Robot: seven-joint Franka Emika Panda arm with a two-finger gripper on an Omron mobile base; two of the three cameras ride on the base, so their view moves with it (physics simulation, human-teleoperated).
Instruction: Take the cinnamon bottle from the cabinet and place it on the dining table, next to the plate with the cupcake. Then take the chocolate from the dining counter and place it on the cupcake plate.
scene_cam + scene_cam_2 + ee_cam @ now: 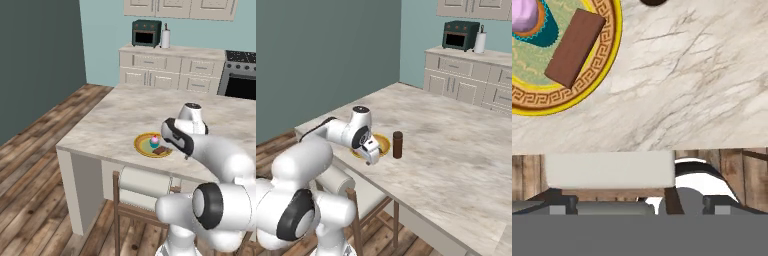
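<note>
Now my hand (372,159) hangs empty, fingers apart, chocolate (574,47) flat on the plate (607,60) beside the cupcake (529,20), cinnamon bottle (397,144) just beside on the worktop (456,145); best lift straight clear.

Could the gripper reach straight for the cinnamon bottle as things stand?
Probably yes: the cinnamon bottle stands alone on the dining table, close beside the gripper, with nothing between them.

Brown chocolate (574,48); yellow (key-patterned) plate (609,60)
</note>
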